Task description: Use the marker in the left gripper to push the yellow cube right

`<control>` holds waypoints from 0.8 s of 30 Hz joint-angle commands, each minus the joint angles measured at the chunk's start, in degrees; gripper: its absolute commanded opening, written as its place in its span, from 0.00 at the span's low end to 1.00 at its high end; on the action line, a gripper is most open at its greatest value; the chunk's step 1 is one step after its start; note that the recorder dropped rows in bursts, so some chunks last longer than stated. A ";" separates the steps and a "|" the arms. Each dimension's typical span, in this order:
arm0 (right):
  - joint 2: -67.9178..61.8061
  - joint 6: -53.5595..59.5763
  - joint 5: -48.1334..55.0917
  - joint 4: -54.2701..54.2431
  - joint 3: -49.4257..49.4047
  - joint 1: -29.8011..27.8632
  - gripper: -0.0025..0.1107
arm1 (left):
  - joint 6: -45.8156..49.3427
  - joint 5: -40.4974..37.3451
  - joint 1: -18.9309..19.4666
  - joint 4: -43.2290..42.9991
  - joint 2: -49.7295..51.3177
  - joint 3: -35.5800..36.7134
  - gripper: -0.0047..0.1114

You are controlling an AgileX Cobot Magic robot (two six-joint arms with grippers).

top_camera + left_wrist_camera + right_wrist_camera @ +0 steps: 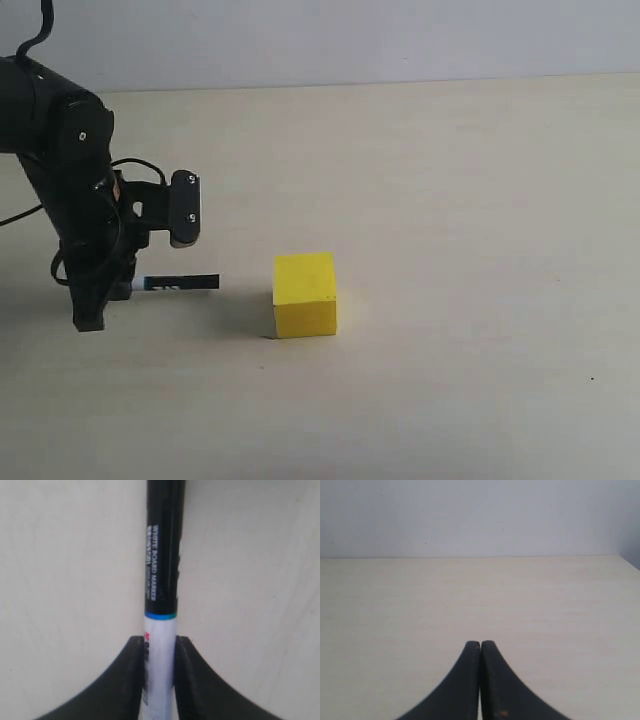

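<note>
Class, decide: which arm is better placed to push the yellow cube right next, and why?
Left. The left gripper holds the marker, its black end pointing at the cube from the left, short of touching. The right gripper is shut and empty.

Glossy black left arm (62,150), loose black cables (135,161), grey-rimmed plate (185,200) with two small screws (191,180), left gripper (160,642) with curved black fingers (112,690), perhaps rubber-tipped.

White-barrelled marker (180,284) level in left tool (160,642), black cap toward yellow cube (305,294), apart
</note>
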State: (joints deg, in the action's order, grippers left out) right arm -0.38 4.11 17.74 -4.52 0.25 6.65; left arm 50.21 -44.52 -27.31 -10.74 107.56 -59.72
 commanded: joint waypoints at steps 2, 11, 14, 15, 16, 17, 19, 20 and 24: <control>0.38 0.21 -0.25 0.15 -0.25 0.10 0.02 | -1.00 -1.68 0.82 -0.03 -0.54 0.22 0.04; 0.38 0.21 -0.25 0.15 -0.25 0.10 0.02 | 1.15 -0.58 -0.52 4.57 -0.44 0.22 0.04; 0.38 0.21 -0.25 0.15 -0.25 0.10 0.02 | 3.51 0.61 -4.27 5.37 -0.21 0.22 0.04; 0.38 0.21 -0.25 0.15 -0.25 0.10 0.02 | 3.51 1.41 -6.00 5.37 -0.21 0.22 0.04; 0.38 0.21 -0.25 0.15 -0.25 0.10 0.02 | 3.51 2.05 -7.33 5.37 -0.21 -0.15 0.04; 0.38 0.21 -0.25 0.15 -0.25 0.10 0.02 | 3.51 2.56 -8.88 6.16 -0.05 -0.72 0.04; 0.38 0.21 -0.25 0.15 -0.25 0.10 0.02 | 3.51 2.65 -11.48 8.27 0.19 -2.50 0.04; 0.38 0.21 -0.25 0.15 -0.25 0.10 0.02 | 3.51 2.65 -12.16 9.06 0.32 -3.14 0.04; 0.38 0.21 -0.25 0.15 -0.25 0.10 0.02 | 1.85 0.74 -12.46 9.84 0.32 -4.43 0.04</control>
State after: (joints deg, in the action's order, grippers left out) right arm -0.38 4.11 17.74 -4.52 0.25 6.65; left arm 53.36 -42.14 -39.85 -1.58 107.88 -63.45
